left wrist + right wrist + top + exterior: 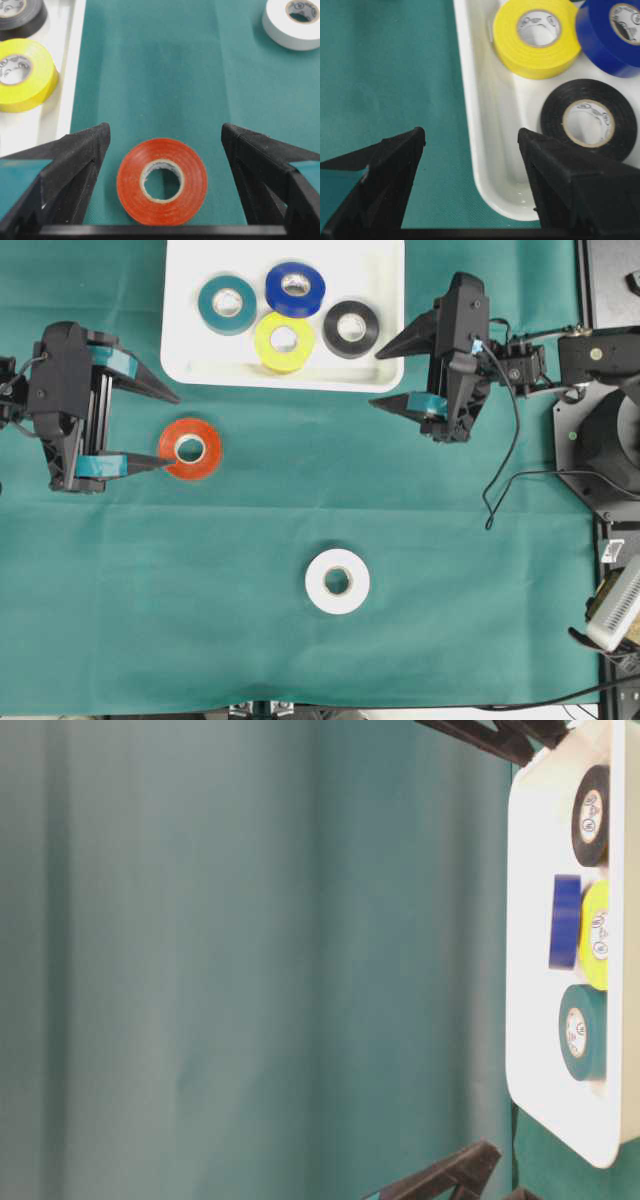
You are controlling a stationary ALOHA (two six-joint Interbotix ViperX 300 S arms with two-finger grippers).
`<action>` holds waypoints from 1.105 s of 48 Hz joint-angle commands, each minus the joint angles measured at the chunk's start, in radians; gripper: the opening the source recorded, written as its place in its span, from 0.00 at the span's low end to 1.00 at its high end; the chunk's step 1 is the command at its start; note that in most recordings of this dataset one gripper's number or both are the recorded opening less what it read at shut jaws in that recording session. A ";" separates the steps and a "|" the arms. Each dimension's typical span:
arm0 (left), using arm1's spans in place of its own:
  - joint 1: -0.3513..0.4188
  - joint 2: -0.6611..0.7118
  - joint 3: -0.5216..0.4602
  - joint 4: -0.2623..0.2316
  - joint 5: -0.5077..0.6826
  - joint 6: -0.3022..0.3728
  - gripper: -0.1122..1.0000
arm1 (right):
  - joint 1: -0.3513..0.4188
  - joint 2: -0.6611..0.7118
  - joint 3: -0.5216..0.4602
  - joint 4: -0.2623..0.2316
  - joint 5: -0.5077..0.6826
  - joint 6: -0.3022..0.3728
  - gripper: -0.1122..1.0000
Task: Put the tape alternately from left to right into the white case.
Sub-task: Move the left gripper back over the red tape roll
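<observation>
I see the left gripper (165, 430) with jaws wide, hovering above the red roll (190, 448) flat on the green cloth (450, 590), not gripping it. The right gripper (385, 375) is also wide and empty at the white case's (180, 300) corner; teal (227, 304), blue (295, 289), yellow (284, 341) and black (351, 328) rolls lie inside. The white roll (337, 581) sits alone on the cloth, well apart.
</observation>
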 commanded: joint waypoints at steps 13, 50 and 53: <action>-0.014 0.005 -0.008 -0.003 -0.011 0.000 0.73 | 0.034 -0.032 -0.025 0.006 -0.008 0.006 0.84; -0.014 0.020 -0.009 -0.003 -0.012 0.000 0.73 | 0.420 -0.005 -0.072 0.011 -0.009 0.132 0.84; -0.017 0.020 -0.011 -0.003 -0.012 0.000 0.73 | 0.436 0.008 -0.078 0.015 -0.009 0.132 0.84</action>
